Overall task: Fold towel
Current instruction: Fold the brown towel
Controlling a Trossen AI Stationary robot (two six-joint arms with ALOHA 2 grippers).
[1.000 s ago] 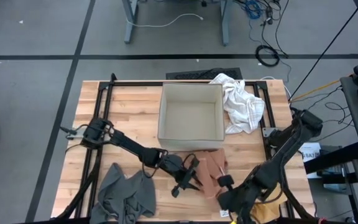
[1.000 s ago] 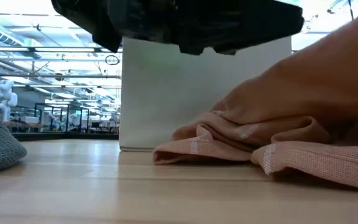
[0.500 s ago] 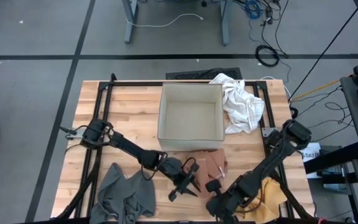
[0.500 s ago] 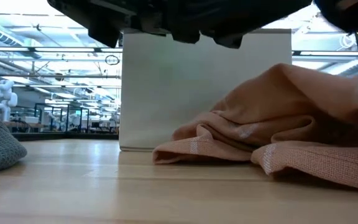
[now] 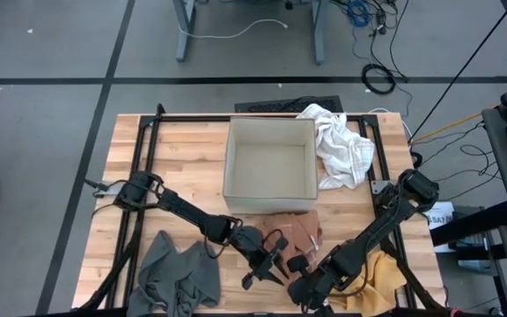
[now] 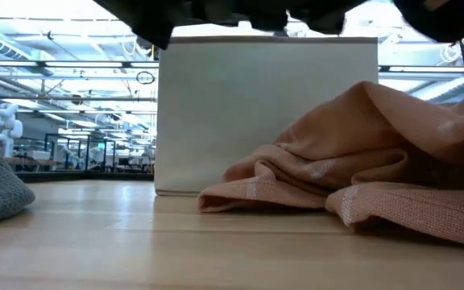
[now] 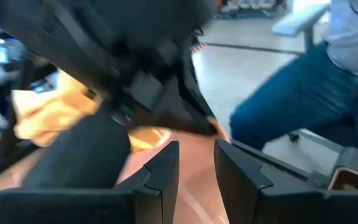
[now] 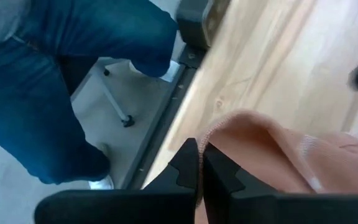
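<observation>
My light wooden slatted table (image 5: 192, 145) stands on a grey floor strewn with cables; a person in blue jeans (image 8: 55, 74) sits off its edge. The salmon-pink cloth towel (image 5: 299, 234) lies crumpled in front of the open beige box (image 5: 269, 167). My right gripper (image 8: 197, 163) is clamped on its edge. My left gripper (image 5: 275, 262) hovers beside it, fingers (image 7: 163, 171) parted, nothing visibly between them. The low view cuts both off.
</observation>
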